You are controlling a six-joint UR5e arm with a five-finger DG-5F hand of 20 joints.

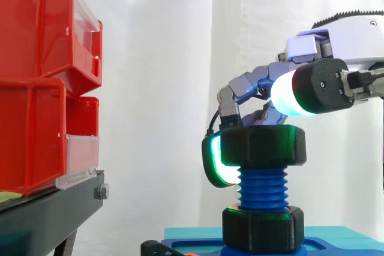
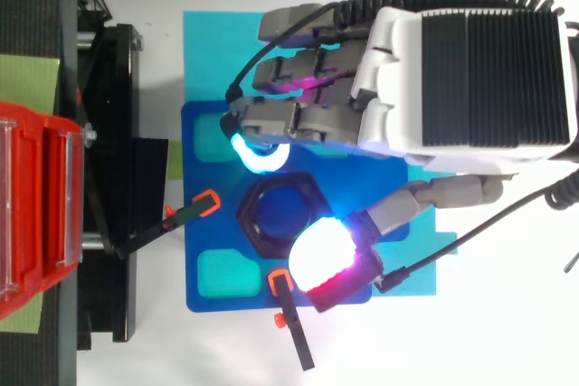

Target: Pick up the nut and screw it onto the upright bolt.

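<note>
White curtain backs a blue base plate [image 2: 204,232] at lower centre, where the black hex nut [image 1: 264,145] sits atop the upright blue bolt [image 1: 263,185]. The hand [image 2: 452,70] curls round the nut, with a green-lit pad [image 1: 211,161] against its left flat. The nut is probably rigid, light plastic; grip it by opposite flats.

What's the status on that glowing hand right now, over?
Hand shut on nut. Nut atop upright bolt, threads bare below. Black hex base at bolt's foot, apart from nut.
</note>
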